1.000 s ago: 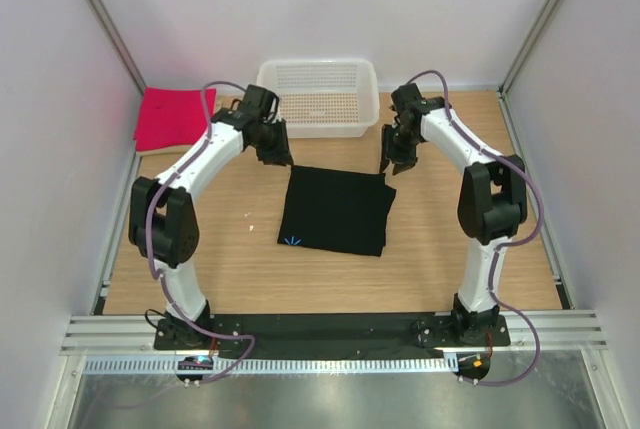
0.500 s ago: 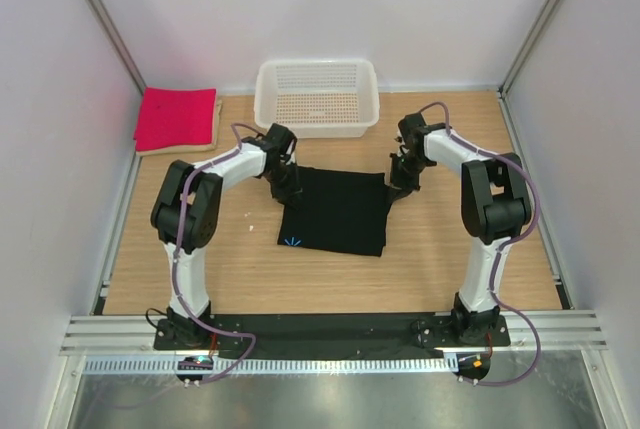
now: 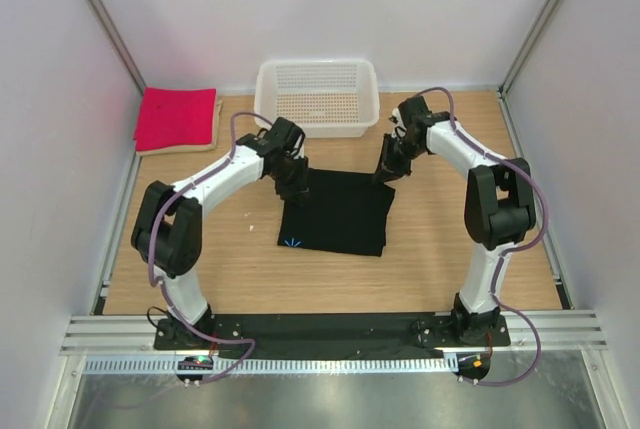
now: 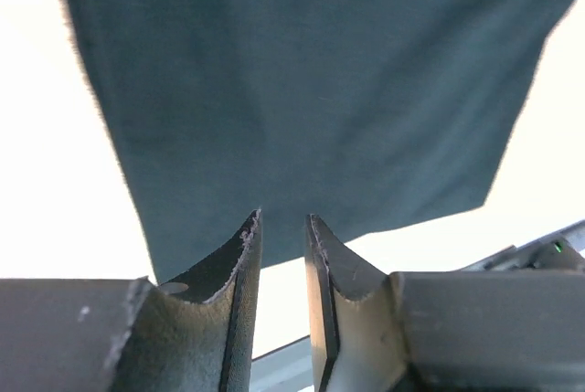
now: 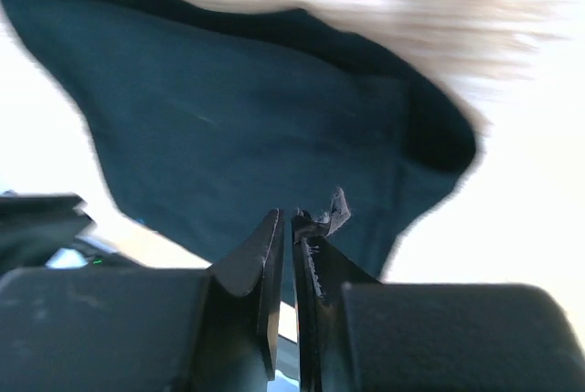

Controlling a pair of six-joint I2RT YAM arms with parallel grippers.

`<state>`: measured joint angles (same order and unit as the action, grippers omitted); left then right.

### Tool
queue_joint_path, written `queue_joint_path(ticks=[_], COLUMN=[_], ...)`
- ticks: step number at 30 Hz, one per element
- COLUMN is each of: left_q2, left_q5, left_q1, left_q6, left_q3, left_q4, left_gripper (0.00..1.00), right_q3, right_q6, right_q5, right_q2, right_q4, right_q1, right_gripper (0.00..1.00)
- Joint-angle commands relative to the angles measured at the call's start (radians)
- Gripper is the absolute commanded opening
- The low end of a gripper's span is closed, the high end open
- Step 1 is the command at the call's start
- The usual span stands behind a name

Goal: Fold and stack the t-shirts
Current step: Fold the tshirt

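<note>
Pale walls with metal corner posts close in three sides of the cell. The floor of it is a light wooden table. A black plate at the table's near edge carries both arm bases, with a ribbed rail and a steel sheet in front of it.

The black shirt lies folded to a rough square in the middle of the table, flat over most of its area. The basket sits just beyond it at the far edge. In the far left corner the pink shirt lies folded on the beige shirt, which shows only along the right and near edges.

The left gripper is above the black shirt's far left part, its jaws a narrow gap apart. The right gripper is at the far right corner, its jaws closed to a thin slit. Here a grip on the cloth cannot be told.

A blue mark sits at the shirt's near left corner. A white speck lies on the wood to its left.
</note>
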<state>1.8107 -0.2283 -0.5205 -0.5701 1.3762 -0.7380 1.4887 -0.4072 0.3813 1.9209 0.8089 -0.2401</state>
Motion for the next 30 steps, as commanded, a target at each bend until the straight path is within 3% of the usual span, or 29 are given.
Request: queue_joint_path(ticks=[1,8,14,17,20,22,23,26,30], left_q2=[-0.034,-0.053,-0.108,-0.16,-0.172,-0.156,-0.143,-0.093,0.039], left_q5=[-0.019,-0.046,-0.025,-0.014,0.007,0.001,-0.031,-0.091,-0.177], left_q1=[-0.022,-0.023,-0.024,-0.016,0.02,0.075,0.095,0.163,0.181], left_q6=[0.006,-0.019,-0.007,0.027,0.099,0.156,0.173,0.24,0.332], left_q3=[0.024,-0.127,-0.206,-0.18,-0.071,-0.031,0.004,0.04,0.167], left_q4=[-0.026,0.029,0.031,0.014,-0.029,-0.029,-0.023,0.04,0.068], left_gripper=[0.27,0.25,0.25,0.34,0.57,0.63,0.75,0.84,0.84], right_q3=[0.009,-0.102,-0.114,-0.076,-0.03,-0.004,0.008,0.007,-0.025], right_q6=[-0.056,0.024,0.1,0.094,0.084,0.081,0.082,0.09,0.105], right_q5=[0.111,-0.024,-0.153,-0.134,-0.114,-0.102,-0.087,-0.068,-0.05], right_q2=[0.027,0.086,0.023,-0.017,-0.068,-0.111,-0.128,-0.197,-0.282], right_q4=[-0.068,-0.089,-0.016,0.025,0.065,0.099,0.108,0.141,0.173], right_q1=[-0.005,0.041,0.051,0.053,0.047,0.047,0.047,0.045,0.047], right_gripper=[0.16,0.15,0.15,0.17,0.24,0.28,0.32,0.39,0.43])
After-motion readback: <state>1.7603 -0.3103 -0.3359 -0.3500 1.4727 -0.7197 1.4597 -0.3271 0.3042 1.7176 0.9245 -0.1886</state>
